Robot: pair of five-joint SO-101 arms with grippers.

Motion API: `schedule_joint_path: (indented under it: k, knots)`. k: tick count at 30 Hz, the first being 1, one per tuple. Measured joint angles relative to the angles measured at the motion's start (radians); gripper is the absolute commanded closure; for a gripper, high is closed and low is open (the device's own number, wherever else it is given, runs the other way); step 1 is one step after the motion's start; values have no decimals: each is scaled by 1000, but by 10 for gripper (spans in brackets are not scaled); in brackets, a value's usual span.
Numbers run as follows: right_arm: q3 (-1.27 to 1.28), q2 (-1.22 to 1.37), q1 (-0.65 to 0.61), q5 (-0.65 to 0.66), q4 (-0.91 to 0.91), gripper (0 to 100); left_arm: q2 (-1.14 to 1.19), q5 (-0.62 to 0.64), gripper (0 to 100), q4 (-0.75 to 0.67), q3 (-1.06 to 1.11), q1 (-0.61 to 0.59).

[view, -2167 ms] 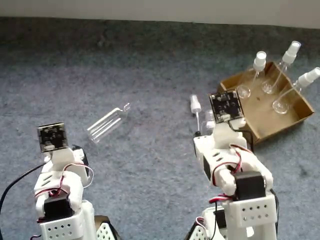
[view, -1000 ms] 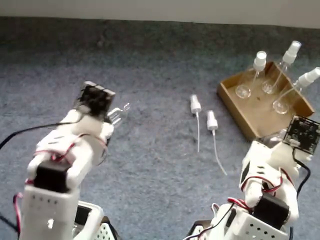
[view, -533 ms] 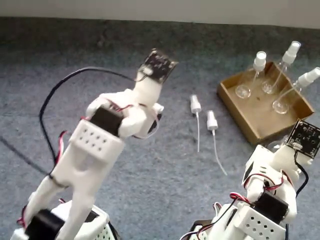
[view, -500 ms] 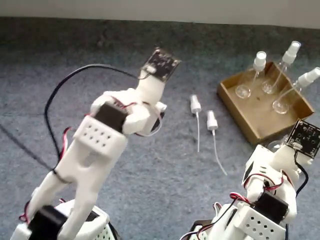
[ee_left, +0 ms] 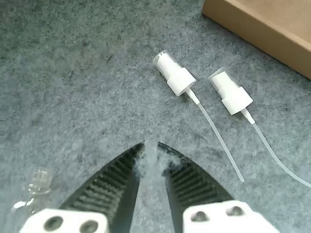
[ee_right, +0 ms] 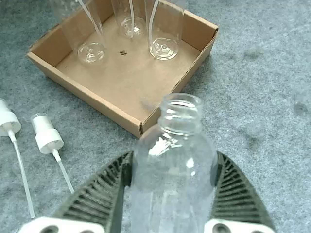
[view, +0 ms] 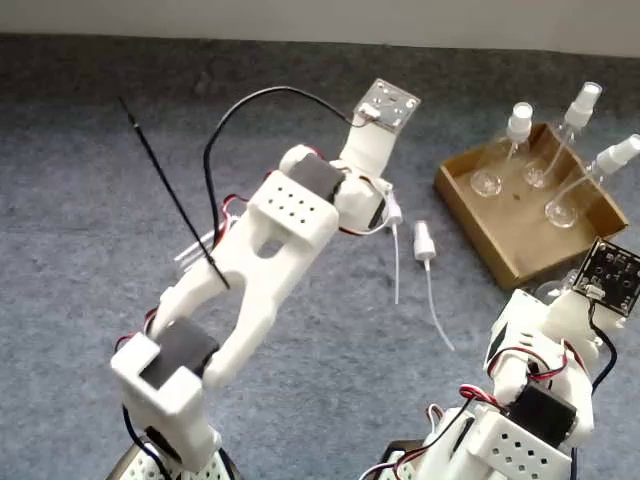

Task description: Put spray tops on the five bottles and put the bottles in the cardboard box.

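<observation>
High view: the left arm [view: 290, 215] is stretched over the grey carpet [view: 100, 150] toward two loose spray tops [view: 424, 240]. These lie side by side on the carpet, near the box [view: 520, 250]. The right arm [view: 540, 340] is placed by the box's near corner. Three capped bottles [view: 519, 121] are counted upright in the box. One bare bottle [view: 183, 263] is lying on the carpet, half hidden behind the left arm and well apart from the box. Left wrist view: the left pincer [ee_left: 150, 149] is poised just short of the loose spray tops, its jaws parted by a narrow slit only, with nothing held. The step in hand is judged to be the pick-up of one top. The jaws should be widened first, then closed across the white collar rather than the thin tube, so that the tube hangs free for threading into a neck. Two tops are counted here, and the neck of the bare bottle is seen at the edge. Right wrist view: the right pincer [ee_right: 172, 162] is clamped on an uncapped bottle [ee_right: 174, 131], held upright with its mouth clear, just beside the box corner. It is best held upright and level while the tube is fed in. Tally: five bottles (three capped in the box, one gripped, one lying), two loose tops, one box.
</observation>
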Motion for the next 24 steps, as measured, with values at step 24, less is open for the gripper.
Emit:
schedule_joint_path:
  k: [24]
  knots:
    - [34,0,0,-2,-2,844,514,241,860,-2,-512,-2]
